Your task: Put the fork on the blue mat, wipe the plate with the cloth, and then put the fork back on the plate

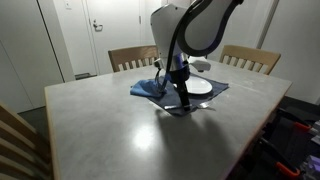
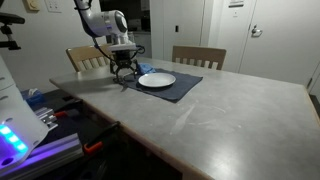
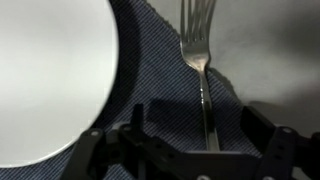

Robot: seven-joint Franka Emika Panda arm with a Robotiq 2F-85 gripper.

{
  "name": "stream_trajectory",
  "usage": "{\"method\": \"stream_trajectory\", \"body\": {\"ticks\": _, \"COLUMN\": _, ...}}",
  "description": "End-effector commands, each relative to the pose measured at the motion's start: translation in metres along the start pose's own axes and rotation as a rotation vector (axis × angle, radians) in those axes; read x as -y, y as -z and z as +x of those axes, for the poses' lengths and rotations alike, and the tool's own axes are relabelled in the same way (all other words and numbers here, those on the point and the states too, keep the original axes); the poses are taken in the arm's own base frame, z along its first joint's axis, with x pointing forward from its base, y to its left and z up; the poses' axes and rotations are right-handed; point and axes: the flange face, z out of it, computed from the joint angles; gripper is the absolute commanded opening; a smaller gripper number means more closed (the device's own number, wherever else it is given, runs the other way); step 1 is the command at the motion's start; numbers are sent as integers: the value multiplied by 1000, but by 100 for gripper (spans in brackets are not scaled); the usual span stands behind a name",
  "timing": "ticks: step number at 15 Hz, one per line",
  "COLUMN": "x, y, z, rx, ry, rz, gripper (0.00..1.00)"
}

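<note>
A silver fork (image 3: 197, 55) lies flat on the dark blue mat (image 3: 160, 70), next to the white plate (image 3: 50, 70). My gripper (image 3: 197, 130) is open, with one finger on each side of the fork's handle and not pressing it. In both exterior views the gripper (image 1: 182, 95) (image 2: 122, 72) is low over the mat's edge (image 1: 205, 103) (image 2: 185, 90), next to the plate (image 1: 200, 87) (image 2: 157, 80). A blue cloth (image 1: 147, 88) lies bunched partly on the mat.
The grey table (image 1: 120, 130) (image 2: 230, 110) has wooden chairs at its far side (image 1: 250, 58) (image 2: 198, 55) and one near corner (image 1: 15, 140). Equipment and cables sit off the table edge (image 2: 40, 125).
</note>
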Motion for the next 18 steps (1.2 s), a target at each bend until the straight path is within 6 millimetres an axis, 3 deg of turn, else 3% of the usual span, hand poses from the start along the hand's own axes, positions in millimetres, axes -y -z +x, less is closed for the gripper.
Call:
{"method": "stream_trajectory", "body": {"ticks": 1, "x": -9, "y": -1, "z": -3, "rx": -26, "ry": 37, "rz": 15, "gripper": 81}}
{"method": "stream_trajectory", "body": {"ticks": 3, "x": -12, "y": 0, "z": -5, "rx": -34, "ry": 55, "rz": 25, "gripper": 62}}
{"method": "stream_trajectory", "body": {"ticks": 11, "x": -21, "y": 8, "z": -12, "rx": -36, "ry": 89, "rz": 70, "gripper": 7}}
{"method": "stream_trajectory", "body": {"ticks": 14, "x": -20, "y": 9, "z": -12, "rx": -36, "ry": 95, "rz": 77, "gripper": 0}}
{"method": "stream_trajectory", "body": {"ticks": 18, "x": -20, "y": 11, "z": -14, "rx": -31, "ry": 97, "rz": 77, "gripper": 3}}
